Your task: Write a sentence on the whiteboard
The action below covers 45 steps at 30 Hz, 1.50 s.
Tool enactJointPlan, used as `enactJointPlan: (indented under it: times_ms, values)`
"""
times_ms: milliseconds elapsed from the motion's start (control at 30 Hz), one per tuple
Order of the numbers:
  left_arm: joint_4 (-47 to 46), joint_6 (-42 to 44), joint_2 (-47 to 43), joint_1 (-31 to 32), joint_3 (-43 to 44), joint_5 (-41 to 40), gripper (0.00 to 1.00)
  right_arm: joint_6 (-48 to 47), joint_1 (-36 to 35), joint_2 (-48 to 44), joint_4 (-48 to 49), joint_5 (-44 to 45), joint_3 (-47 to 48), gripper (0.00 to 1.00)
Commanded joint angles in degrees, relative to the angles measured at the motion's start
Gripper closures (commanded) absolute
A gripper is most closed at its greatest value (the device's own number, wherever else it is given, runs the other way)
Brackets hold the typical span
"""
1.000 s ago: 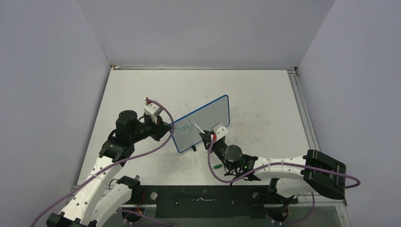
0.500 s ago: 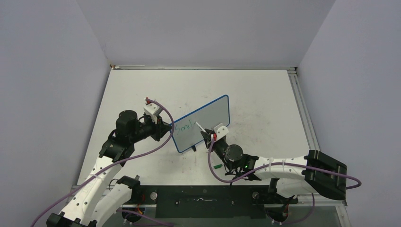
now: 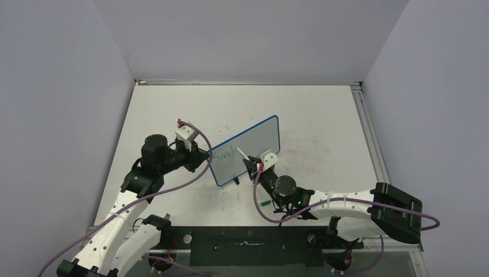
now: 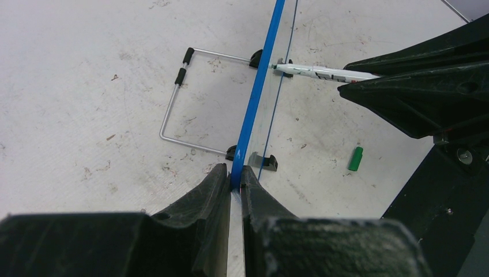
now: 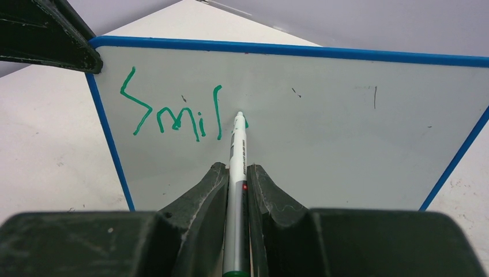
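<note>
White table (image 3: 323, 115), grey walls (image 3: 57, 86). Whiteboard (image 3: 254, 144) stands upright; left gripper (image 4: 233, 173) pinches its blue edge. Right gripper (image 5: 235, 170) pinches marker (image 5: 237, 144), tip touching whiteboard just after green sentence (image 5: 173, 122) "Smil".

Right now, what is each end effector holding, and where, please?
The left end effector: blue-framed whiteboard, by its edge. The right end effector: white marker, by its barrel.

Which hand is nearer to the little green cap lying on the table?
Right. The green cap lies near the right hand, which holds the marker; the left hand clamps the far edge of the whiteboard, farther away.
</note>
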<state>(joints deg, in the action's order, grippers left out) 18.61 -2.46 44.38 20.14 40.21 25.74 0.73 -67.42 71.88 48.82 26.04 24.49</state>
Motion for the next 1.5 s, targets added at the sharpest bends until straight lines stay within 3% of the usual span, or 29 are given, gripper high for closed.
enactJointPlan:
  times_ms: [0, 967, 1467]
  values:
    - [1.4, -0.2, 0.0, 0.2, 0.2, 1.1, 1.00, 1.6, 0.3, 1.1, 2.6, -1.3, 1.4, 0.95]
    - [1.4, -0.3, 0.0, 0.2, 0.2, 1.0, 1.00, 5.4, -1.0, 1.9, 0.3, 3.2, -1.8, 0.95]
    - [1.4, -0.2, 0.1, 0.2, 0.3, 1.0, 1.00, 3.9, -1.0, -2.3, 0.5, 5.9, -2.5, 0.95]
